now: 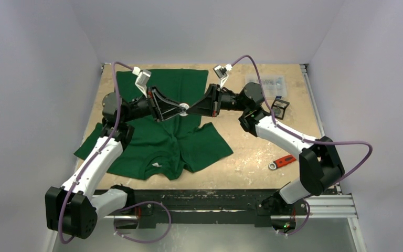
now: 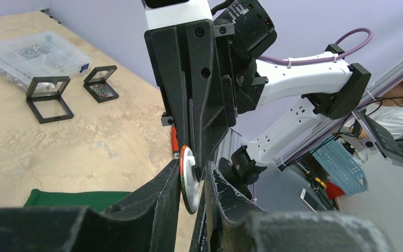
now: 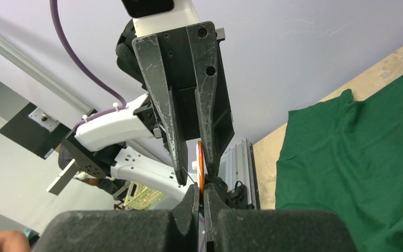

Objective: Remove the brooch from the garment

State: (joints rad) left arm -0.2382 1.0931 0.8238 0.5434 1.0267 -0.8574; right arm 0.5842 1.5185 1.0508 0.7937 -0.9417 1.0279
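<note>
Right jaws clench the brooch [image 2: 189,178]; left jaws straddle it, grip unclear. Seat them squarely before the right releases.

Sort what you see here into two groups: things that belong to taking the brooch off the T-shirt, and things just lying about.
Part of the job:
- green T-shirt
- round brooch, off the shirt
- right gripper, pinching the brooch
- left gripper, fingers either side of it

Just lying about:
- clear plastic box
- black display frames
- red-handled tool
</note>
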